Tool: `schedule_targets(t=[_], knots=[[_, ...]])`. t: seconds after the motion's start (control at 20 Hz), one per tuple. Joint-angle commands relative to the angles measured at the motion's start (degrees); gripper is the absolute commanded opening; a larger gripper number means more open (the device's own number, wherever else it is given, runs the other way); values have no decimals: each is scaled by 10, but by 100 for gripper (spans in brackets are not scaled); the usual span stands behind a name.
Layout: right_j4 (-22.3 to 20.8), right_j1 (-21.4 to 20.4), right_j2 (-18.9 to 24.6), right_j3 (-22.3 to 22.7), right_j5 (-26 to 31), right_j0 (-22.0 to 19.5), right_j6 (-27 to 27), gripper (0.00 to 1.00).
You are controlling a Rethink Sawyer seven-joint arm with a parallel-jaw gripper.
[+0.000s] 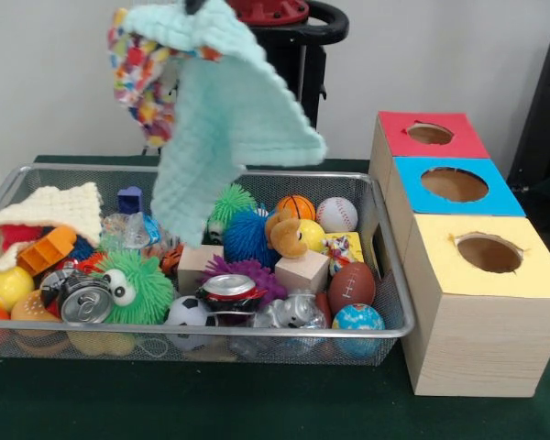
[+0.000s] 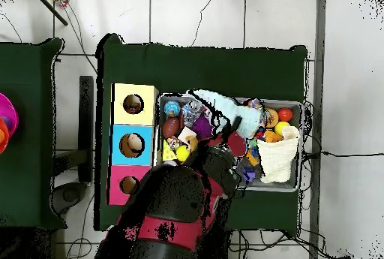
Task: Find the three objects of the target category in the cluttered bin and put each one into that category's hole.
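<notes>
A mint knitted cloth [image 1: 229, 119] is being held up at upper centre by the end effector [image 1: 199, 5], above the wire bin [image 1: 385, 275].

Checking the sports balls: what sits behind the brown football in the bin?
Behind the football sit a baseball and a basketball; a wooden block covers what lies lower.

A pale mint knitted cloth [image 1: 225, 110] hangs high above the wire bin [image 1: 390, 275], with a multicoloured cloth [image 1: 139, 78] bunched just beside its top. The bin holds balls, cans and plush toys. Beside it stand three boxes with round holes: red [image 1: 429, 134], blue [image 1: 455, 184], yellow [image 1: 489, 253]
</notes>
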Motion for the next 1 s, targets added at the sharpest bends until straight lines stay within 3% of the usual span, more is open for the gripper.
schedule_targets(t=[0.05,0.2,0.35,0.55,0.85,1.0], knots=[[-178,46,12,-16,102,-26,311,0],[-255,36,54,8,133,-53,354,0],[-304,59,80,25,185,-58,412,0],[-303,103,104,25,234,-60,459,0],[-296,115,120,23,253,-63,456,0],[-292,106,128,26,237,-71,456,0]])
